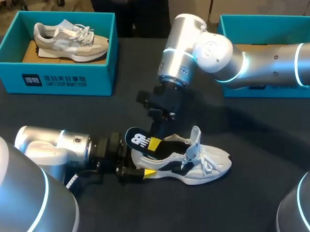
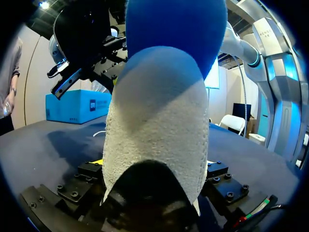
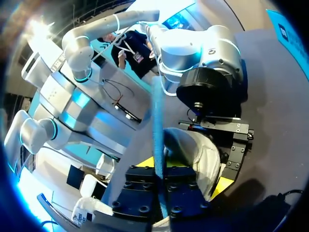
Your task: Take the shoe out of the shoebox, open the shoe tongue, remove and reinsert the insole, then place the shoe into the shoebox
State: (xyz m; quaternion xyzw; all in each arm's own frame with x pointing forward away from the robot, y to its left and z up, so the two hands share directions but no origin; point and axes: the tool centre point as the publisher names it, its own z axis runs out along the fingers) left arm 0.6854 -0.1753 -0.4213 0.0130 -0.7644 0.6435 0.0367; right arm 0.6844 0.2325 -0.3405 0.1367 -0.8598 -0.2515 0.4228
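Note:
A white shoe (image 1: 194, 165) with black side panels lies on its sole on the dark table, toe to the right. My left gripper (image 1: 143, 165) comes in low from the left and is shut on its heel; in the left wrist view the pale heel (image 2: 157, 121) fills the gap between the fingers (image 2: 89, 176). A dark blue insole (image 1: 136, 139) sticks up out of the heel opening. My right gripper (image 1: 154, 144) comes down from above and is shut on the insole. In the right wrist view the insole (image 3: 158, 125) stands edge-on between the jaws of that gripper (image 3: 161, 191), over the shoe (image 3: 193, 150).
A teal shoebox (image 1: 54, 79) stands at the back left with a beige shoe (image 1: 71, 39) inside. A second teal box (image 1: 240, 22) sits at the back right, partly behind my right arm. Bare dark table lies in front of and to the right of the white shoe.

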